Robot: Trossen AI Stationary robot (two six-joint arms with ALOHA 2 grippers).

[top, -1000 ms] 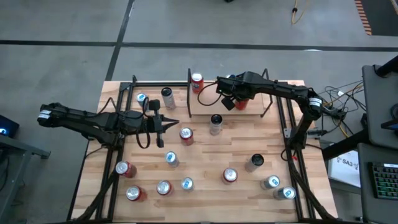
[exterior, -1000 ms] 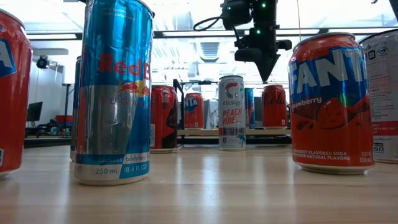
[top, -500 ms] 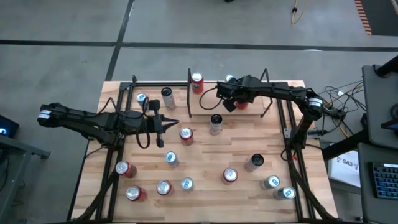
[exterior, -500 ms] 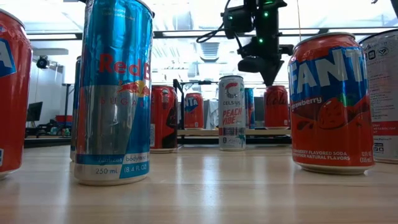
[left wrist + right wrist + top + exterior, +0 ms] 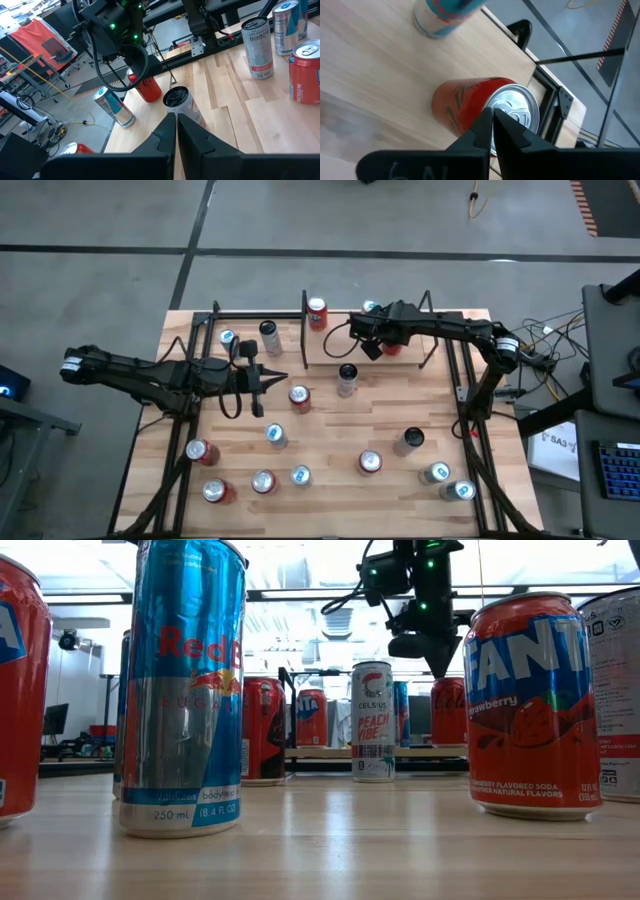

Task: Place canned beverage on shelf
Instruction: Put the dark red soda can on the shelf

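Note:
The shelf (image 5: 330, 352) is a small light-wood board with black side rails at the table's far middle. On it stand a red can (image 5: 317, 312), a blue can (image 5: 372, 307) and another red can (image 5: 393, 347). My right gripper (image 5: 374, 347) is shut and slants down at this last can's silver top (image 5: 512, 107). In the low view its tip (image 5: 437, 668) hangs just over the can (image 5: 450, 712). My left gripper (image 5: 283, 377) is shut on nothing. It hovers over the table's left half, pointing at a black-topped can (image 5: 347, 377). My right gripper has its shut fingertips (image 5: 492, 114) at the near rim of the red can's top (image 5: 506, 106), coming from above at a slant. The can stands upright on the shelf. Whether the tips touch the rim, I cannot tell.
Several cans stand loose on the tabletop, among them a red one (image 5: 299, 396), a dark one (image 5: 410, 440) and silver-blue ones (image 5: 462, 490). A Red Bull can (image 5: 185, 690) and a Fanta can (image 5: 530, 705) stand close to the near edge. Black frame rails (image 5: 200, 340) run along both sides.
My right gripper has sunk and tipped further down over the red can on the shelf, drifting slightly toward the table's right edge. It has stayed shut.

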